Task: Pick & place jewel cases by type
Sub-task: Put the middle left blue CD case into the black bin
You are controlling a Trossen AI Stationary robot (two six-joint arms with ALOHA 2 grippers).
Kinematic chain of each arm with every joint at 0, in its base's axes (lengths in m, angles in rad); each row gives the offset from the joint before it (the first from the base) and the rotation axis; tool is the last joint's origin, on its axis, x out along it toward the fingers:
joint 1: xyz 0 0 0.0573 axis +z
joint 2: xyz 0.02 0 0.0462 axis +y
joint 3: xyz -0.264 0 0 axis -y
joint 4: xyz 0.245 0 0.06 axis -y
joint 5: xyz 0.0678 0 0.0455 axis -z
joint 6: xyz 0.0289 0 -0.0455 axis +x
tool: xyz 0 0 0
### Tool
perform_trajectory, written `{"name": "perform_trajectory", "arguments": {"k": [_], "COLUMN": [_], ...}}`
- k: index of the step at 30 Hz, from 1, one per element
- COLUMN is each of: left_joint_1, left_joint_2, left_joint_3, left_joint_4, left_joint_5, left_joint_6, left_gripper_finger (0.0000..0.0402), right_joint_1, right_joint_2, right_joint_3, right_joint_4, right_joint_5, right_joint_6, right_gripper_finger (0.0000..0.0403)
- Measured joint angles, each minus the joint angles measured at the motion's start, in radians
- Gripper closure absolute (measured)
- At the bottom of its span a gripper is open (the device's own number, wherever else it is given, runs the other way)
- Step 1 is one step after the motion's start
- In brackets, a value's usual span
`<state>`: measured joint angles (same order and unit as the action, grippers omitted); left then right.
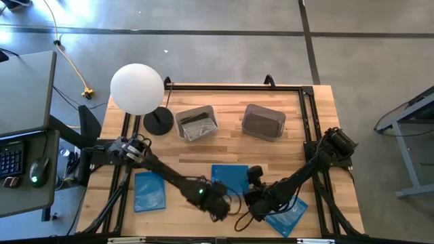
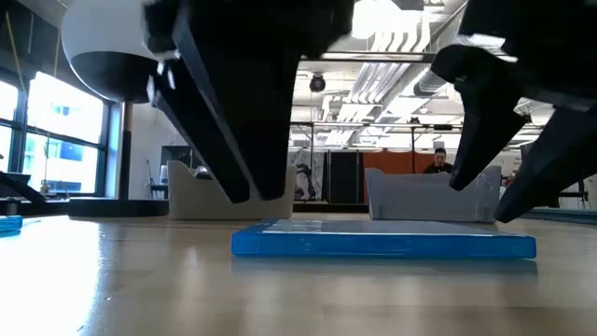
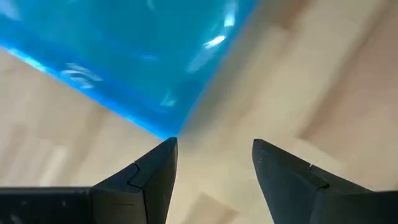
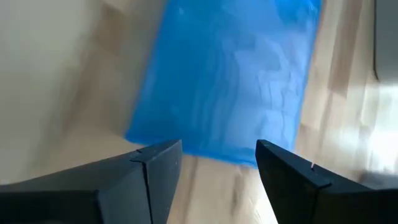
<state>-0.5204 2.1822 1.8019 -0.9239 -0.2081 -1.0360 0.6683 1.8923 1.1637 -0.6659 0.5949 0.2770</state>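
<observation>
Three translucent blue jewel cases lie flat on the wooden table: one at the left, one in the middle and one near the right front. My left gripper is open over the middle case's near corner. My right gripper is open too, hovering beside it, with the blue case just beyond its fingers. In the low view both sets of fingers hang above that case. Something pale lies in the left tub; I cannot make out black cases.
Two grey tubs stand at the far side, the left one and the right one. A lamp with a white globe and black foot stands far left. Bare wood lies between the tubs and the cases.
</observation>
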Motion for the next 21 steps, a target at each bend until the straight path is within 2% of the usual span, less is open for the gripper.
{"name": "perform_trajectory", "arguments": {"k": [6, 12, 16, 21], "left_joint_1": [-0.045, -0.034, 0.0, 0.062], "left_joint_2": [0.007, 0.006, 0.006, 0.006], "left_joint_3": [0.0, 0.0, 0.0, 0.0], "left_joint_4": [0.131, 0.049, -0.006, 0.002], "left_joint_5": [-0.082, -0.197, -0.251, -0.274], "left_joint_6": [-0.017, -0.02, -0.024, 0.035], "left_gripper_finger": [0.0197, 0.0197, 0.0197, 0.0197], "right_joint_1": [-0.023, 0.0, 0.032, 0.059], "right_joint_2": [0.0, 0.0, 0.0, 0.0], "right_joint_3": [0.0, 0.0, 0.0, 0.0], "right_joint_4": [-0.114, -0.13, -0.082, 0.1], "right_joint_5": [0.004, 0.005, 0.01, 0.027], "right_joint_6": [0.037, 0.037, 0.041, 0.036], "right_gripper_finger": [0.0201, 0.0201, 0.0201, 0.0201]}}
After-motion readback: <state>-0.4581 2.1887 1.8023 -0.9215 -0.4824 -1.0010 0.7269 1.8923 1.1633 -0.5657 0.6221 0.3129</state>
